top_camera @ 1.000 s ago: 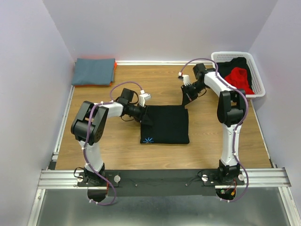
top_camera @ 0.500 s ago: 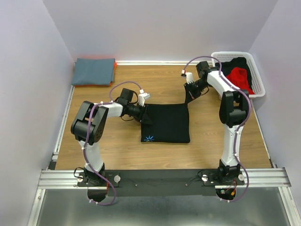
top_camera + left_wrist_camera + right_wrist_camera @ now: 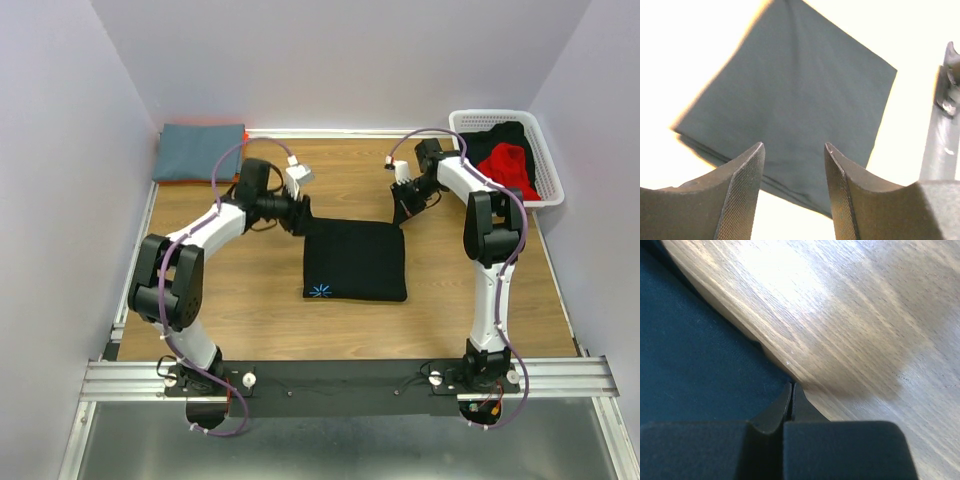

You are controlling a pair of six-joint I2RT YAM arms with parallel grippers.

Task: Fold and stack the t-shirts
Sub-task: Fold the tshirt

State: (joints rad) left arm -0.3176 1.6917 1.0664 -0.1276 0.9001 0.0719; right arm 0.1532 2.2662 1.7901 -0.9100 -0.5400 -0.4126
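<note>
A black t-shirt (image 3: pixel 355 260), folded into a square with a small blue mark at its near left corner, lies flat mid-table. My left gripper (image 3: pixel 299 214) hovers just off its far left corner. In the left wrist view this gripper (image 3: pixel 794 146) is open and empty, with the shirt (image 3: pixel 790 85) below and beyond the fingertips (image 3: pixel 742 185). My right gripper (image 3: pixel 402 212) is at the shirt's far right corner. Its jaws (image 3: pixel 791 385) are shut, tips right on the edge of the black cloth (image 3: pixel 690 350). No cloth shows between them.
A folded slate-blue t-shirt (image 3: pixel 200 150) lies on an orange one (image 3: pixel 243 150) at the back left corner. A white mesh basket (image 3: pixel 552 175) at the back right holds a red t-shirt (image 3: pixel 508 165) and black cloth (image 3: pixel 495 138). Walls close in on three sides.
My left arm has swung back and up, and its jaws have opened wider. The shirt has slid slightly right. The right gripper has barely moved.
</note>
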